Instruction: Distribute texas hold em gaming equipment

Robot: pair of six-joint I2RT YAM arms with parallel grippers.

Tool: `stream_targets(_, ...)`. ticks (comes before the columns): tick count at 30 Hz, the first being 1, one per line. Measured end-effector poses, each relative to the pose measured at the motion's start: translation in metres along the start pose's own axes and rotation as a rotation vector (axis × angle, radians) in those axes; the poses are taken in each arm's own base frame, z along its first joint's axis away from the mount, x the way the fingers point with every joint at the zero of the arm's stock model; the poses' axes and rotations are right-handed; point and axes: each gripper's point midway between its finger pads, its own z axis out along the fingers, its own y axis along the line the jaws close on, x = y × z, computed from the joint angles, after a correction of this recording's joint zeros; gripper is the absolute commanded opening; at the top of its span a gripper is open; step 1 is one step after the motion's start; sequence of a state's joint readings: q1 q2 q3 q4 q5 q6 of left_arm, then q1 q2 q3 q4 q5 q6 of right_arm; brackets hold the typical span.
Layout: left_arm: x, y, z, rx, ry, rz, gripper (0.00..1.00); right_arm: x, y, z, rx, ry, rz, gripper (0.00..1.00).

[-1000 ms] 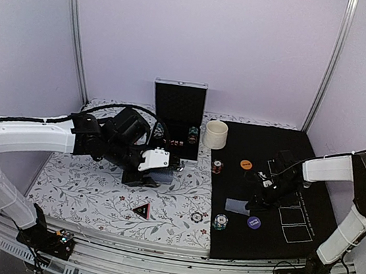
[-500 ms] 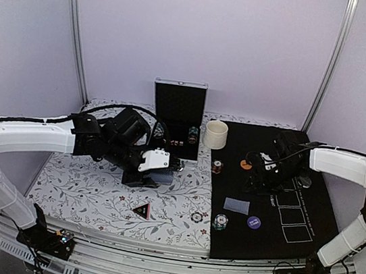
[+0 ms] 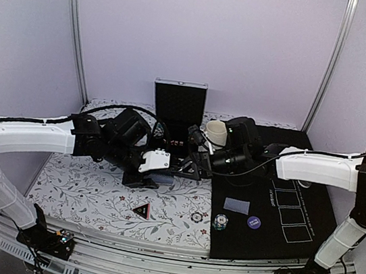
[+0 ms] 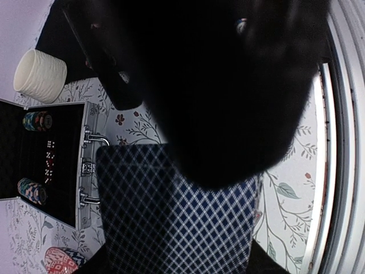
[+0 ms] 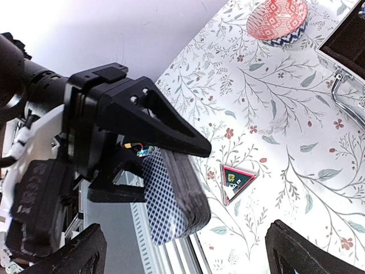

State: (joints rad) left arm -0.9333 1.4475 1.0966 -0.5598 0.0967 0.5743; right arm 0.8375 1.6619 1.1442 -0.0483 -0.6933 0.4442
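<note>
My left gripper is shut on a deck of grey-blue-backed playing cards above the floral cloth. The left wrist view shows the diamond-patterned deck between the jaws. My right gripper stands open just right of that deck, nothing between its fingers. The right wrist view shows the deck edge-on in the left gripper's fingers. One card lies face down on the black mat. A dark blue disc, striped chips and the triangle marker lie near the front.
An open black case with chips stands at the back centre, a cream cup beside it, partly behind the right arm. A pink patterned dish sits on the floral cloth. White card boxes are printed on the mat.
My right gripper opened, left the card on the mat and swung left across to the deck. The left arm held still with the deck.
</note>
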Motion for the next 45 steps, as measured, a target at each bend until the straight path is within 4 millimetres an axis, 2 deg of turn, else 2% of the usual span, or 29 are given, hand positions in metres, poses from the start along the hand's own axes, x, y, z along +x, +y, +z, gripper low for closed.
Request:
stream_targets(8,-0.001,-0.001,0.0,0.001,-0.002,0.003,0.53,-0.001,-0.01,0.033,-0.054,0.0,0.049,1.0)
stream_targets(12,-0.001,-0.001,0.0,0.001,-0.002,0.003,0.52,-0.001,-0.011,0.049,-0.065,0.01,0.06,0.92)
stream_targets(15,-0.001,-0.001,0.0,0.001,-0.002,0.003,0.52,0.0,-0.013,0.054,-0.062,0.013,0.072,0.81)
stream_targets(19,-0.001,-0.001,0.0,0.001,-0.002,0.003,0.52,0.003,-0.02,0.054,-0.024,0.019,0.08,0.69)
stream_targets(24,0.0,-0.001,0.0,0.0,0.002,0.002,0.52,0.008,-0.027,0.053,0.021,0.032,0.073,0.61)
stream_targets(38,0.0,-0.001,0.0,-0.002,0.002,0.003,0.52,0.007,-0.026,0.038,0.105,0.039,0.033,0.58)
stream_targets(45,0.001,0.0,0.0,-0.005,0.005,0.003,0.52,0.005,-0.023,0.031,0.132,0.049,0.018,0.36)
